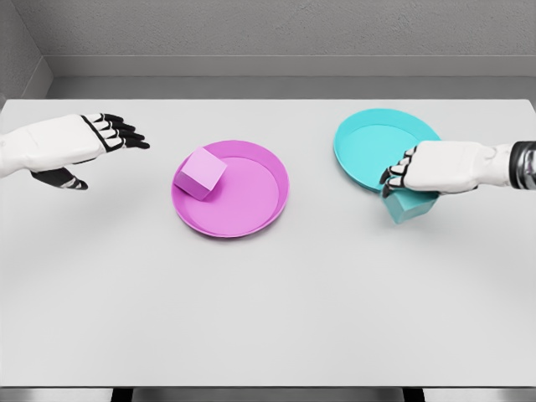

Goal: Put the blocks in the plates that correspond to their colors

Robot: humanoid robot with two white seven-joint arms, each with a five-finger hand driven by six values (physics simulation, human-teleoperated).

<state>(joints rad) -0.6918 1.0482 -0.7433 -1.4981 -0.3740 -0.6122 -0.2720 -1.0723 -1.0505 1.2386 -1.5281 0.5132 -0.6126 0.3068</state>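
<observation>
A pink block (200, 173) lies tilted on the left rim of the magenta plate (251, 201) in the middle of the table. Right of it sits a cyan plate (368, 142). A cyan block (409, 206) sits at that plate's near right edge, mostly covered from above by my right hand (400, 177), whose fingers curl down around it. My left hand (107, 142) hovers left of the magenta plate with fingers stretched out flat, holding nothing.
The white table (268, 318) runs to a front edge near the bottom of the view. A grey wall stands behind its far edge.
</observation>
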